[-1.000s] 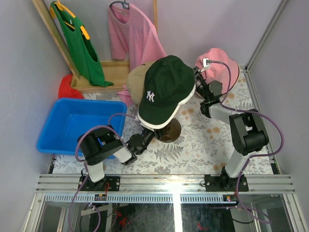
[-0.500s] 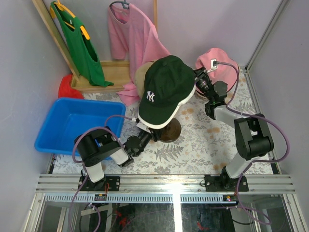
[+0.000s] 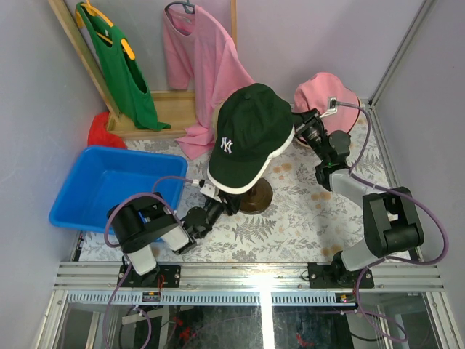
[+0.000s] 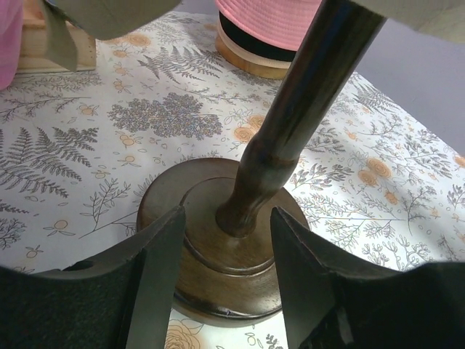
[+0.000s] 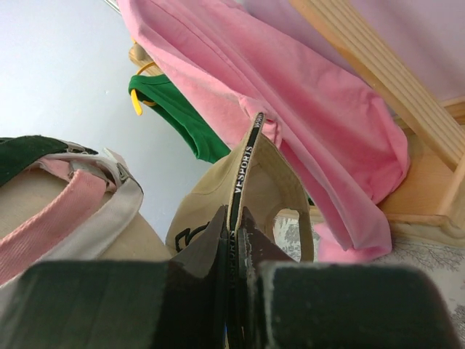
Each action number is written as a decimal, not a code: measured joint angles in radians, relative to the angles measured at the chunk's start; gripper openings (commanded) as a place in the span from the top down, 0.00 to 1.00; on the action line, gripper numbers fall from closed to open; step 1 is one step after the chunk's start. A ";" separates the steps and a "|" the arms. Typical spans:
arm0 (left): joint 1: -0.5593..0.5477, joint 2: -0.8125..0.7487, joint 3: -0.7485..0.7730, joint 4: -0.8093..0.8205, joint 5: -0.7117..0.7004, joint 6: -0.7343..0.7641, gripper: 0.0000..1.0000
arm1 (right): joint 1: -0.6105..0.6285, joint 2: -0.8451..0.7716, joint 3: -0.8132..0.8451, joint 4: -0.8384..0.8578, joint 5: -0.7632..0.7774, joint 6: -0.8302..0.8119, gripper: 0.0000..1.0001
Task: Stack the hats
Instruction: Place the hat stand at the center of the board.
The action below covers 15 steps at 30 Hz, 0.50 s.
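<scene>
While going over the right wrist view, noted right gripper [image 5: 234, 243] pinched shut on the upturned edge of the tan cap [image 5: 270, 193], which rises straight ahead of its fingers. Found left gripper [image 4: 227, 218] parted, straddling the wooden stand [image 4: 221, 280] without gripping it, dark green cap [image 3: 251, 134] overhead. Logged pink bucket hat [image 3: 325, 97] just behind right gripper.

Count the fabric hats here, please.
4: dark green cap atop the wooden stand, pink cap beneath it, tan cap in the right gripper, pink bucket hat far right; others may be hidden.
</scene>
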 measured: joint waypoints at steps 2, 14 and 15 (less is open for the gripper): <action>0.000 -0.014 -0.011 0.000 -0.002 -0.011 0.49 | -0.005 -0.018 -0.014 -0.012 0.003 -0.006 1.00; -0.042 -0.124 -0.075 -0.013 -0.072 -0.060 0.48 | -0.032 -0.203 -0.111 -0.123 0.064 -0.058 1.00; -0.048 -0.137 -0.080 -0.024 -0.082 -0.065 0.48 | -0.039 -0.222 -0.121 -0.138 0.069 -0.061 1.00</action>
